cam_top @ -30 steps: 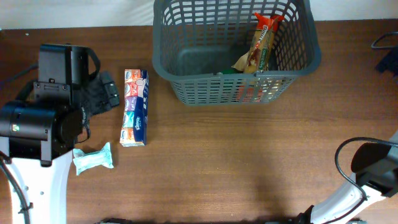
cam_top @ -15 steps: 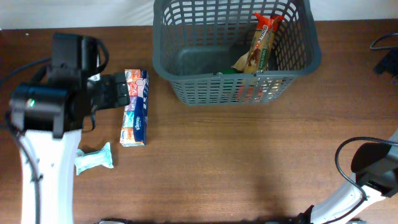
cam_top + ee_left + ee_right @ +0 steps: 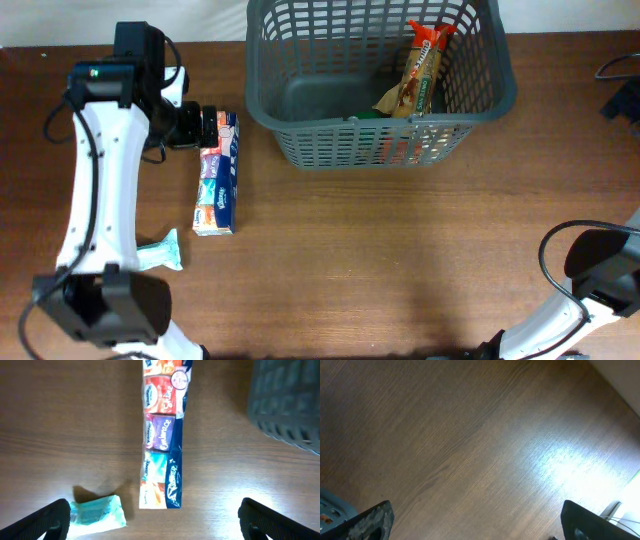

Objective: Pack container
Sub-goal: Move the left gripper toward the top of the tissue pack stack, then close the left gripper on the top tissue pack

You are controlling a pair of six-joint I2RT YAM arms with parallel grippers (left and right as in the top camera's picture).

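Left wrist: left claw [image 3: 157, 522] wide, empty

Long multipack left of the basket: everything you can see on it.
The multipack is a long, narrow strip of small packets in glossy film: red, purple and teal panels with a blue edge, some print readable. It lies flat on the wooden table, left of the basket and clear of it, with a teal packet apart near its near end. The open left gripper hangs over its far end; no contact shows.
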